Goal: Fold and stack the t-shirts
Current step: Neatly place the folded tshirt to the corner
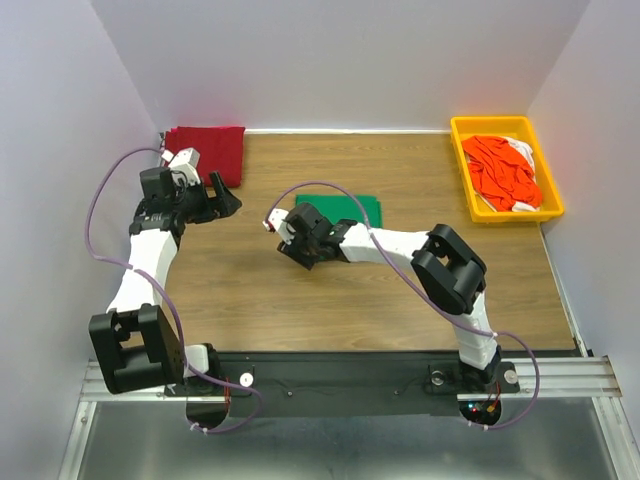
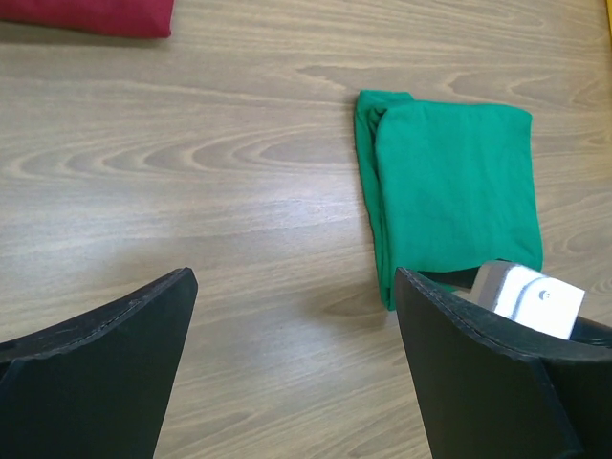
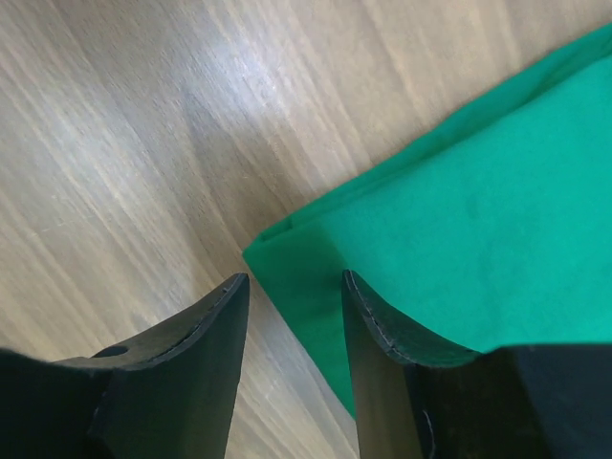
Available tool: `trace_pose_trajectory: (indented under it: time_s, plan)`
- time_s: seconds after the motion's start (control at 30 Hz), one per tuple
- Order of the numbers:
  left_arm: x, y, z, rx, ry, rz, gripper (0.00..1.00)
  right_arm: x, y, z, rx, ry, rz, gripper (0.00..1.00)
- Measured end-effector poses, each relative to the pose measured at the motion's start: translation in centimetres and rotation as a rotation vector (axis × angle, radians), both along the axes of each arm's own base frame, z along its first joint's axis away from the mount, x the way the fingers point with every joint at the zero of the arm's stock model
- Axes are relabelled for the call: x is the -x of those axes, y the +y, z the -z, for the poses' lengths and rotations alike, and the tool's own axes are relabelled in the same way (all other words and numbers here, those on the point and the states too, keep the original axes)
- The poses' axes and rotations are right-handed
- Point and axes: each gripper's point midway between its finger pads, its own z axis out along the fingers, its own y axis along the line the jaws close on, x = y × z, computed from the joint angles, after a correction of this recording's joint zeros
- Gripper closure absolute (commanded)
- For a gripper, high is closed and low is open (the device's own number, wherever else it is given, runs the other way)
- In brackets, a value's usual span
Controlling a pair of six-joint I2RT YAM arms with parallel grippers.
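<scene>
**A:** How much room do I have on the table (image 1: 400, 290)?

**B:** I see walls (image 1: 350, 60) closing it at left, back and right. Bare wood is open along the near edge. It is open also between the green shirt (image 1: 350, 208) and the yellow tray (image 1: 457, 160) in the far right corner.

**A:** Please count the things.

**B:** One tray. Three shirts for sure: the green one folded mid-table, a dark red shirt (image 1: 210, 148) folded in the far left corner, and an orange-red shirt (image 1: 500, 170) crumpled in the tray with some white cloth (image 1: 527, 150).

**A:** And the jaws?

**B:** My left gripper (image 2: 296, 363) is spread wide over bare wood and holds nothing. My right gripper (image 3: 292, 316) is narrowly parted, with the green shirt's corner between its fingers. I cannot tell whether they touch it.
</scene>
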Motion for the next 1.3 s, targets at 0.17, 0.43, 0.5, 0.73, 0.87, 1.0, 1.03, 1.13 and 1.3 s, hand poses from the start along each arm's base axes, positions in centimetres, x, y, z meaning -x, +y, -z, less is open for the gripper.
trace_pose_trajectory:
  time_s: [0.17, 0.43, 0.5, 0.73, 0.87, 1.0, 1.03, 1.13, 1.3]
  plan:
    - [0.1, -0.1, 1.7, 0.035, 0.027, -0.023, 0.03, 0.1, 0.1, 1.6, 0.011, 0.023, 0.005, 0.55]
    - [0.5, -0.6, 5.8, 0.093, 0.131, -0.043, 0.04, -0.2, 0.4, 1.6, -0.004, 0.016, 0.014, 0.99]
    - [0.5, -0.8, 6.2, 0.109, 0.139, -0.039, 0.04, -0.2, 0.4, 1.6, -0.007, 0.017, 0.015, 0.99]
    - [0.1, -2.4, 8.7, 0.211, 0.217, -0.032, 0.04, -0.4, 0.3, 0.9, -0.062, 0.064, 0.021, 0.99]
    - [0.1, -4.4, 10.9, 0.274, 0.303, -0.04, 0.03, -0.5, 0.4, -0.7, -0.119, 0.089, 0.029, 0.99]
    - [-0.2, -7.1, 11.7, 0.317, 0.343, -0.028, 0.03, -0.5, 0.5, -1.9, -0.154, 0.094, 0.037, 0.99]
    - [-0.4, -7.9, 11.7, 0.326, 0.341, -0.022, 0.03, -0.5, 0.6, -2.0, -0.157, 0.095, 0.037, 1.0]
    - [-0.9, -10.2, 11.2, 0.36, 0.324, -0.001, 0.03, -0.3, 0.6, -1.9, -0.163, 0.107, 0.038, 0.99]
    - [-1.4, -13.0, 12.4, 0.414, 0.355, -0.01, 0.03, -1.0, 0.9, -2.9, -0.191, 0.108, 0.057, 0.99]
